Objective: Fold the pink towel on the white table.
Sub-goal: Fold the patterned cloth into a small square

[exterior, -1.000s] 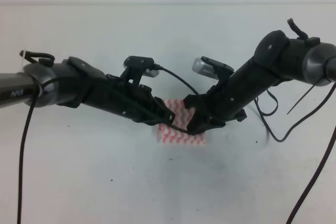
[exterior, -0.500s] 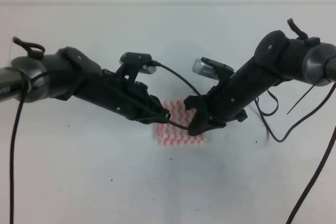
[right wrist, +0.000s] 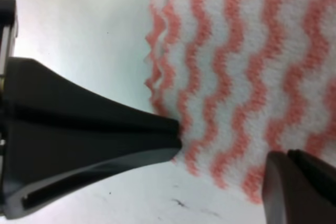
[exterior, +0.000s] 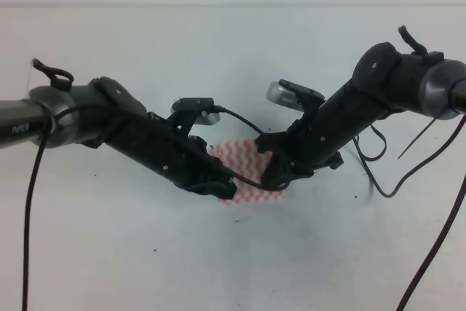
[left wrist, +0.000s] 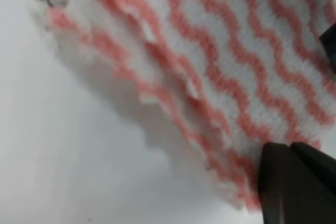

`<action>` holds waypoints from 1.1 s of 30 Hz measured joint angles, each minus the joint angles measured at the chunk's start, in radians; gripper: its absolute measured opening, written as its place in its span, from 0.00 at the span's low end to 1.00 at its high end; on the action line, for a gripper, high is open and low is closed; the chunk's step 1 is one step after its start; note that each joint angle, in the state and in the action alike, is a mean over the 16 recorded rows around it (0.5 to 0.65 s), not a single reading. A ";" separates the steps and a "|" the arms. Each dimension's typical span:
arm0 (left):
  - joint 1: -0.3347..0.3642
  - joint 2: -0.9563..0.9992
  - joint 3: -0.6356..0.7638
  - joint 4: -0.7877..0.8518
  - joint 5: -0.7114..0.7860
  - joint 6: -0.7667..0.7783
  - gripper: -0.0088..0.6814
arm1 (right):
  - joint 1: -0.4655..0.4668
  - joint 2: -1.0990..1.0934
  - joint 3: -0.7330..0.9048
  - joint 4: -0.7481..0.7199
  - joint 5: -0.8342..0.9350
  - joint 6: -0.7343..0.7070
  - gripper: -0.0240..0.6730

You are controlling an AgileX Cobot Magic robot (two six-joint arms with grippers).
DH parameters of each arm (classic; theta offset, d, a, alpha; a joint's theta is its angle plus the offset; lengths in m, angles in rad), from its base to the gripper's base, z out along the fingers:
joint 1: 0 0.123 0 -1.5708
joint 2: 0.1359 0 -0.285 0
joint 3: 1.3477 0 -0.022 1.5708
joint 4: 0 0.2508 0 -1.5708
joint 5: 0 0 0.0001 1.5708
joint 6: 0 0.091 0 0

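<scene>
The pink towel (exterior: 251, 169) lies folded small, with stacked wavy edges, near the middle of the white table (exterior: 145, 253). My left gripper (exterior: 227, 189) is low at the towel's front left corner. In the left wrist view only one dark finger (left wrist: 294, 182) shows, set wide at the bottom right beside the layered towel (left wrist: 226, 77). My right gripper (exterior: 273, 176) sits at the towel's right edge. It is open: one finger (right wrist: 105, 145) touches the towel's (right wrist: 247, 66) edge and the other finger (right wrist: 299, 187) is over the cloth.
Black cables (exterior: 382, 172) hang from the right arm onto the table at the right. A thin cable (exterior: 244, 114) loops between the two wrists above the towel. The table's far edge (exterior: 233, 5) runs along the top.
My left arm has swung down toward the towel's front left corner. The right arm has stayed nearly still. More of the towel's upper left shows now.
</scene>
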 joint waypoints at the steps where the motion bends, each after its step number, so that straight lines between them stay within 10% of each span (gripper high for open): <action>1: 0.000 -0.001 -0.004 0.003 0.000 -0.002 0.00 | 0.000 0.000 0.000 0.000 0.000 0.000 0.01; 33: 0.001 0.077 -0.074 -0.046 -0.269 0.031 0.00 | -0.012 0.022 0.000 0.051 -0.325 0.020 0.01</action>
